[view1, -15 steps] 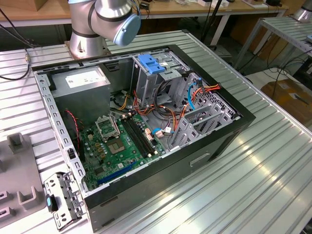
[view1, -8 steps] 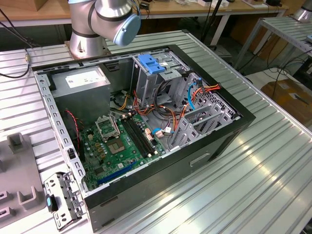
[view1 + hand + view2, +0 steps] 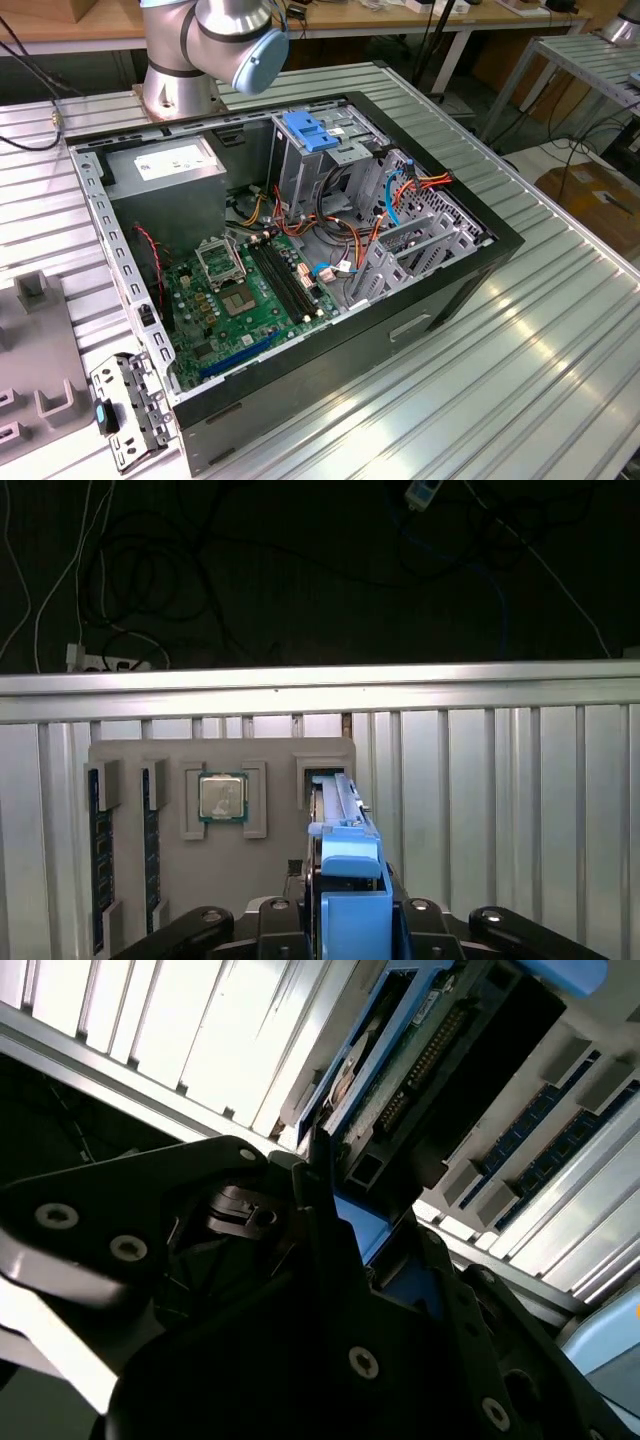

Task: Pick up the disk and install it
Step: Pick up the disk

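In both wrist views the disk (image 3: 346, 865) stands on edge between my gripper's black fingers (image 3: 440, 925). Its bright blue carrier faces the first wrist view's camera, and its far end reaches a slot of the grey holder tray (image 3: 270, 755). The second wrist view shows the disk (image 3: 400, 1070) from the side, with its green circuit board and connector pins inside the blue frame. My gripper (image 3: 345, 1225) is shut on the disk's blue carrier. The open computer case (image 3: 300, 250) lies on the ribbed metal table (image 3: 520, 380) in the exterior view.
The grey holder tray also carries a processor chip (image 3: 222, 798) and two memory sticks (image 3: 95, 860). Inside the case are a green motherboard (image 3: 240, 300), a tall silver cage with a light-blue latch (image 3: 306, 132), grey drive bays (image 3: 420, 235) and coloured cables. The arm's base (image 3: 180, 60) stands behind the case.
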Controlling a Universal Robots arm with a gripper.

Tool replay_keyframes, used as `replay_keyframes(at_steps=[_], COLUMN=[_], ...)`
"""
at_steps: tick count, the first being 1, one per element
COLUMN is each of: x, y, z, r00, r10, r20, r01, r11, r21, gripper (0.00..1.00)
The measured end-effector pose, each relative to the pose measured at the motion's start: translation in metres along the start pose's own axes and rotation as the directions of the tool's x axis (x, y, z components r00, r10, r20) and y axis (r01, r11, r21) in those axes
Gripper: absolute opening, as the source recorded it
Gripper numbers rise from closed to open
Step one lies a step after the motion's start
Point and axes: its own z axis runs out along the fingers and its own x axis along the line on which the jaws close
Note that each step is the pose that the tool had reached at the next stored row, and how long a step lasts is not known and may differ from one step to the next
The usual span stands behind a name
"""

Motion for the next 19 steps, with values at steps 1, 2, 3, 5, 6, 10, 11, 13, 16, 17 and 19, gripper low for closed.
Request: replay_keyframes(at_steps=[1,2,3,5,6,10,11,13,16,17,19], x=[-0.0004,-0.0006,-0.0008,-0.001,-0.001,-0.001,-0.001,-0.001,-0.001,-0.001,-0.0011], y=[-0.0002,-0.0002,-0.0003,-0.0004,-0.0004,-0.0004,-0.0004,-0.0004,-0.0004,-0.0004,-0.0004], z=[-0.0096,-0.0156,-0.0203,-0.0263,-0.0262,-0.0263,-0.0263,-0.0263,-0.0269,-0.0281,-0.0307], r00=[1.0,1.0,1.0,1.0,1.0,1.0,1.0,1.0,1.0,1.0,1.0], r10=[0.0,0.0,0.0,0.0,0.0,0.0,0.0,0.0,0.0,0.0,0.0], r20=[0.0,-0.0001,-0.0001,0.0,0.0001,0.0,0.0,0.0,-0.0001,-0.0002,0.0], r01=[0.0,0.0,0.0,0.0,0.0,0.0,0.0,0.0,0.0,0.0,0.0], r11=[1.0,1.0,1.0,1.0,1.0,1.0,1.0,1.0,1.0,1.0,1.0], r21=[0.0001,-0.0001,0.0001,0.0003,0.0005,0.0004,0.0004,0.0005,0.0003,0.0003,0.0006], gripper=[0.37,0.37,0.37,0.37,0.37,0.37,0.37,0.37,0.37,0.37,0.37])
